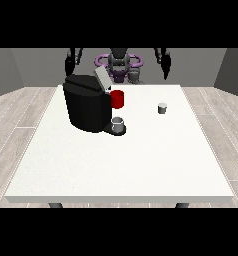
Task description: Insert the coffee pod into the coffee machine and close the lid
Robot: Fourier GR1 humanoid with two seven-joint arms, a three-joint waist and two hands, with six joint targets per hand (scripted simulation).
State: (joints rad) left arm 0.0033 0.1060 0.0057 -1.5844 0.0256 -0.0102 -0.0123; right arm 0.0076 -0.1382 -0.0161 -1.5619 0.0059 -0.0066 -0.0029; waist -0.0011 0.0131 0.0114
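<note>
A black coffee machine [86, 104] stands on the white table [121, 165], left of the middle, with its grey lid [102, 79] tilted up and open. A small grey cup [118, 124] sits on its drip base. The coffee pod [162, 108], small and grey, rests on the table to the right of the machine. Both hands hang at the robot's sides behind the table's far edge, away from the pod and the machine: the hand at the view's left [69, 66] and the hand at the view's right [166, 69]. Neither holds anything.
A red pod holder sits on the machine's right side. The table's far edge runs close behind the machine. Wooden floor surrounds the table.
</note>
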